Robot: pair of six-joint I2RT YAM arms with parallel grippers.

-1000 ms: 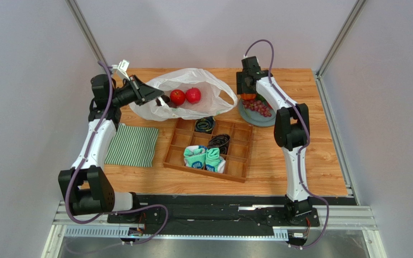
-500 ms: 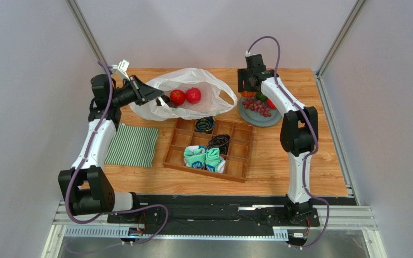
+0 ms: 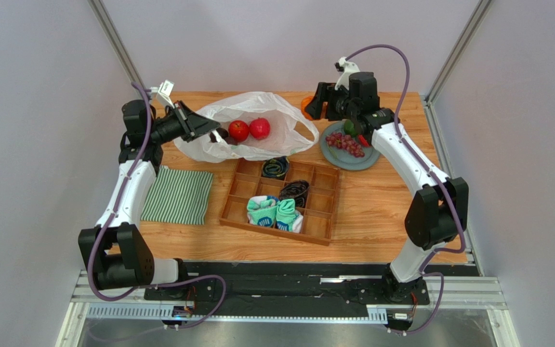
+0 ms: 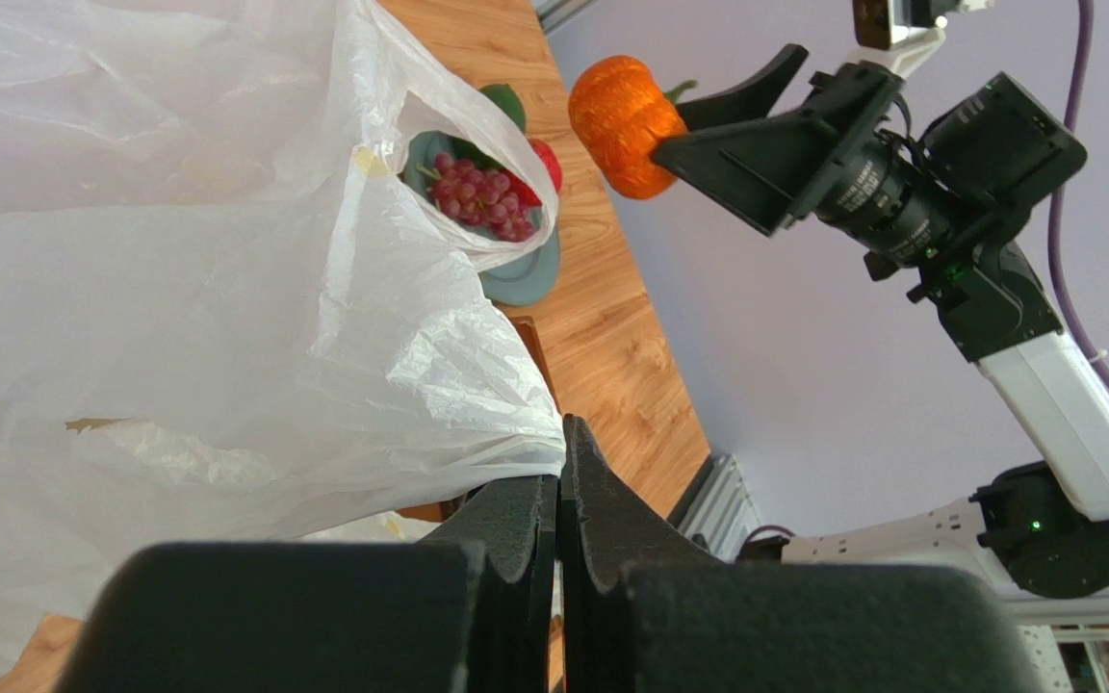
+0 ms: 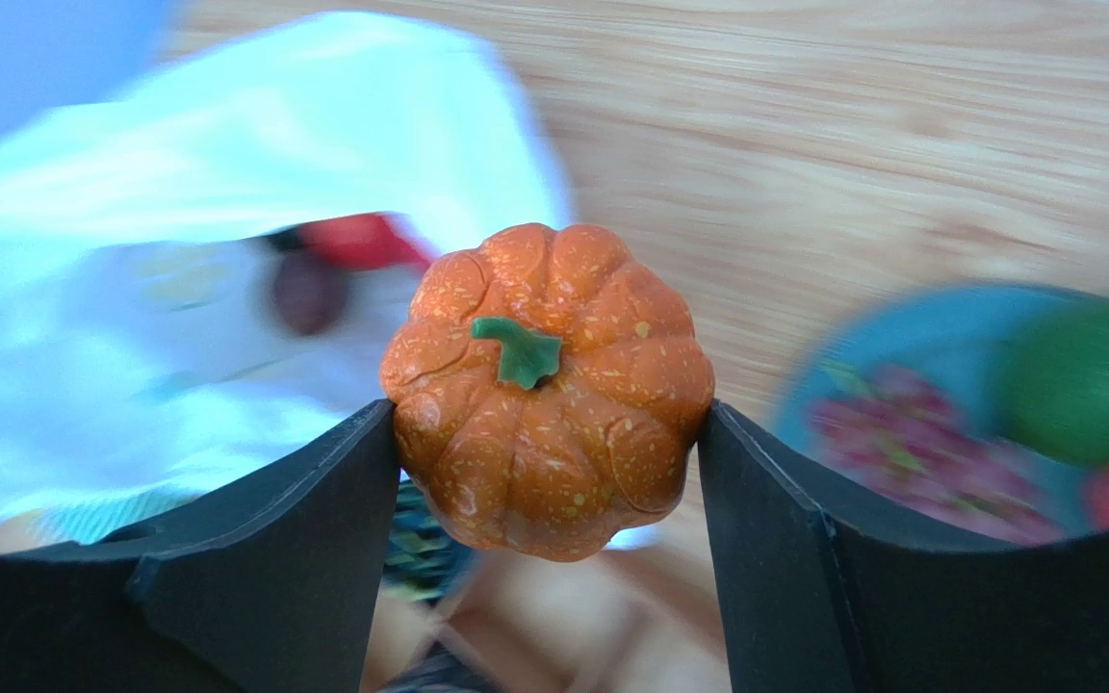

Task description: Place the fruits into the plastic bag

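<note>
The white plastic bag (image 3: 259,108) lies open at the back of the table with two red apples (image 3: 248,129) and a dark fruit (image 3: 222,134) inside. My left gripper (image 3: 211,129) is shut on the bag's left rim (image 4: 372,433). My right gripper (image 3: 315,107) is shut on the orange pumpkin (image 5: 546,387), held in the air between the bag and the plate; the pumpkin also shows in the left wrist view (image 4: 626,123). The blue-grey plate (image 3: 347,160) holds the grapes (image 3: 345,142), a green fruit (image 3: 349,128) and a red apple (image 3: 363,139).
A wooden divided tray (image 3: 237,210) with rolled teal socks (image 3: 273,211) and coiled black cables (image 3: 295,191) sits at the middle. A green-and-white striped cloth (image 3: 179,195) lies at the left. Grey walls enclose the back and sides.
My right gripper has lifted the pumpkin off the plate and swung it left toward the bag's mouth. My left gripper and the bag have not moved.
</note>
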